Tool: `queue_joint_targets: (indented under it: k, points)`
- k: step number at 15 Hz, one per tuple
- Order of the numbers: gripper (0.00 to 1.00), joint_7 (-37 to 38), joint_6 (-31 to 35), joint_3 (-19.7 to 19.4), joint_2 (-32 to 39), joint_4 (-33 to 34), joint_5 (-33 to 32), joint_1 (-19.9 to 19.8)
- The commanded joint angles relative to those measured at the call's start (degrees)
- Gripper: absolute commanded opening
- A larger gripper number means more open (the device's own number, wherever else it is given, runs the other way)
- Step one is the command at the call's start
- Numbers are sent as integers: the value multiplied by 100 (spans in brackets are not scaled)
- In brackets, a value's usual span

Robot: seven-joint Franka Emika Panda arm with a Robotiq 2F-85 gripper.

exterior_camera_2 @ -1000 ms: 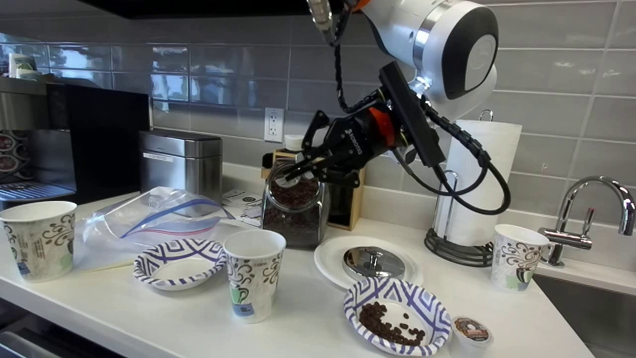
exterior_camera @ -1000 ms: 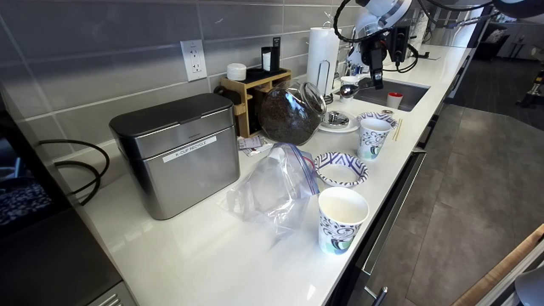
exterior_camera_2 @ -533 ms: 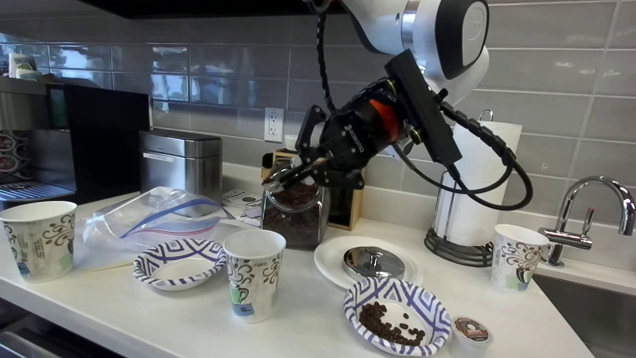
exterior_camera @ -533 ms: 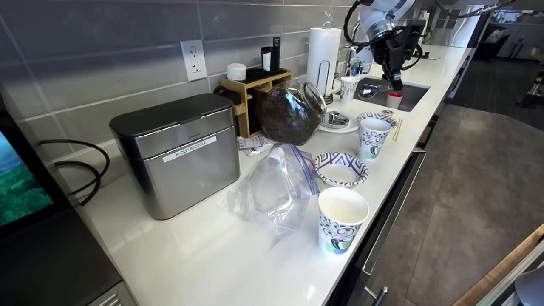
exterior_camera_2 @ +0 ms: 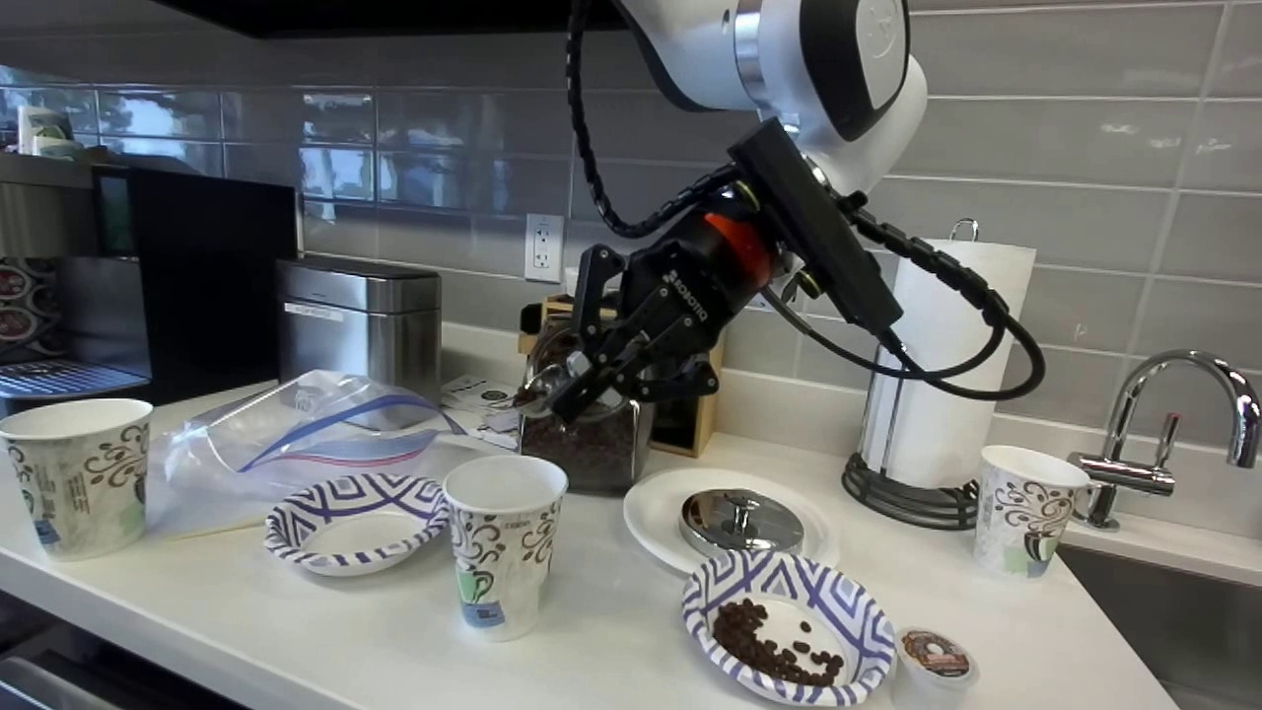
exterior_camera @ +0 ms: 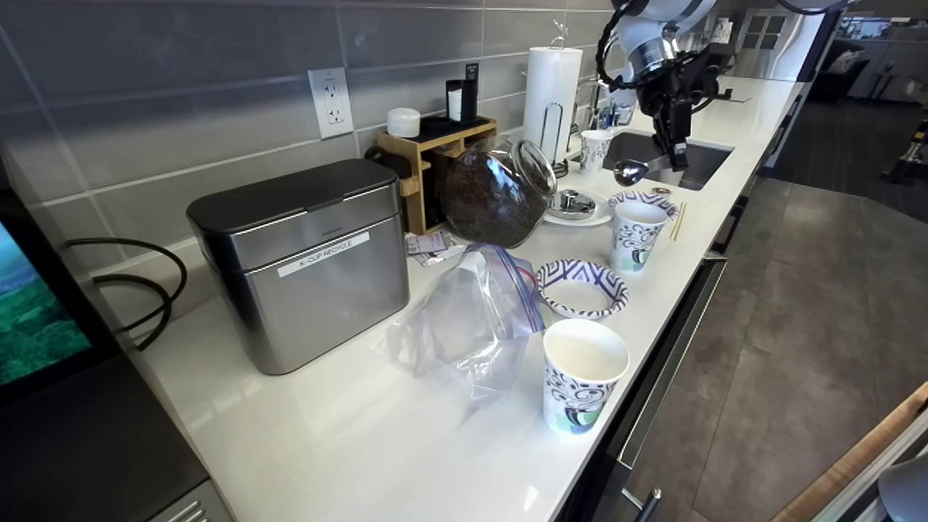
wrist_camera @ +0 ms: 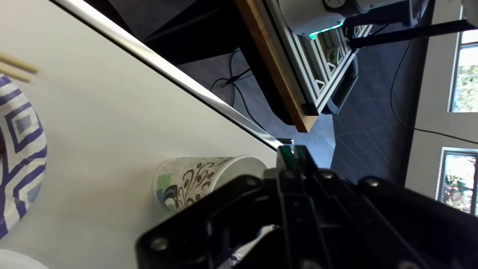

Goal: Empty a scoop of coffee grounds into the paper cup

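Observation:
A shiny metal scoop (exterior_camera: 631, 172) is held by its handle in my gripper (exterior_camera: 678, 156), whose fingers (wrist_camera: 286, 158) stand almost together in the wrist view. The scoop bowl (exterior_camera_2: 540, 392) hangs above and behind a tall patterned paper cup (exterior_camera_2: 503, 552), apart from it. Whether coffee lies in the scoop I cannot tell. That cup (wrist_camera: 192, 183) lies left of my fingers in the wrist view, its mouth partly hidden by the gripper. Another paper cup of this look (exterior_camera: 583, 384) stands nearer that camera, at the counter's front edge. The glass jar (exterior_camera: 493, 196) holds dark coffee.
A further patterned cup (exterior_camera_2: 1027, 513) stands by the sink (exterior_camera: 707, 163). A bowl with dark beans (exterior_camera_2: 853, 616), a pod (exterior_camera_2: 935, 663), a plate (exterior_camera_2: 646, 523) with a metal lid, a blue-patterned bowl (exterior_camera: 580, 296) and a plastic bag (exterior_camera: 471, 333) lie around. A steel bin (exterior_camera: 333, 290) stands behind.
The gripper and scoop have come down and moved toward the counter's front, away from the cup by the sink. The gripper now points more steeply downward. Cups and bowls have not moved.

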Motion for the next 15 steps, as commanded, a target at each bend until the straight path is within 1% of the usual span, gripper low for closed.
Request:
queue_joint_targets:
  k: [1,8,15]
  points:
    - [1,-298,581,-135,-610,-897,-216,185]
    - [1,-487,1590,-273,-1324,-1895,-580,345]
    - [1,-579,2493,-394,-2002,-2736,-658,472]
